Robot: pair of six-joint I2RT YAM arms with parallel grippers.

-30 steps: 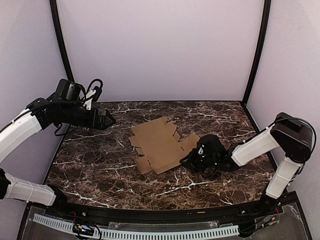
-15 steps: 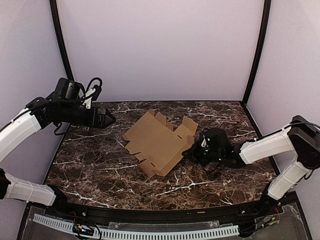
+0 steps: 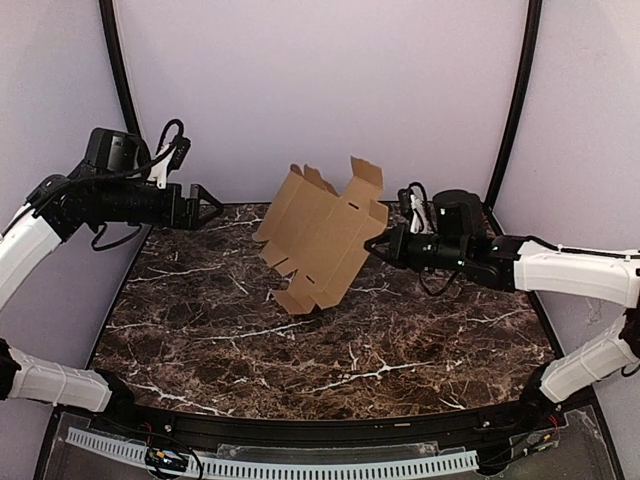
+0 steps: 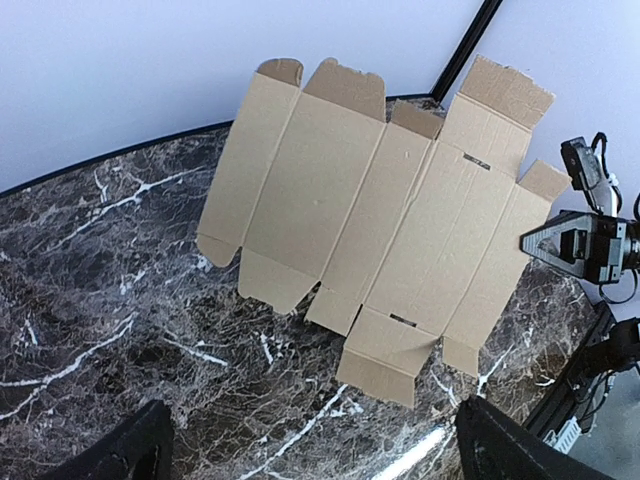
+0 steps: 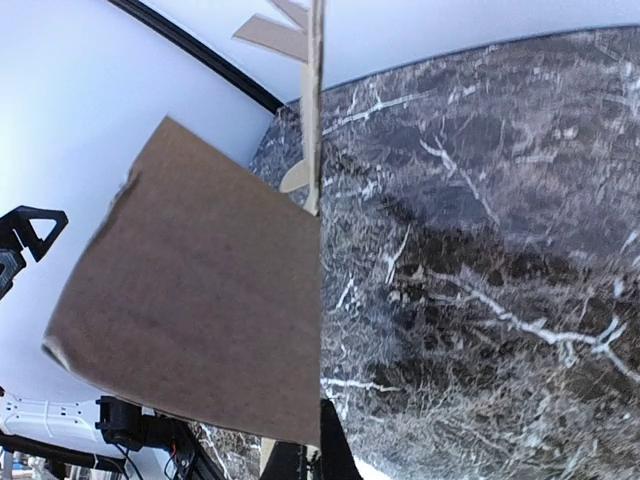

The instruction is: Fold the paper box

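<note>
The paper box [image 3: 322, 237] is a flat brown die-cut cardboard sheet with tabs and flaps. It hangs tilted and nearly upright in the air above the marble table. My right gripper [image 3: 378, 248] is shut on its right edge and holds it up. The left wrist view shows its whole face [image 4: 380, 210]. The right wrist view shows a broad panel of it very close [image 5: 200, 320]. My left gripper [image 3: 212, 207] is open and empty, raised at the back left, pointing toward the sheet and apart from it.
The dark marble table [image 3: 330, 340] lies below, with pale walls and black corner posts [image 3: 512, 100] around it. A perforated white strip [image 3: 300, 468] runs along the near edge.
My right gripper has lifted the sheet off the table and swung it up toward the back until it hangs nearly upright. My left arm has risen a little.
</note>
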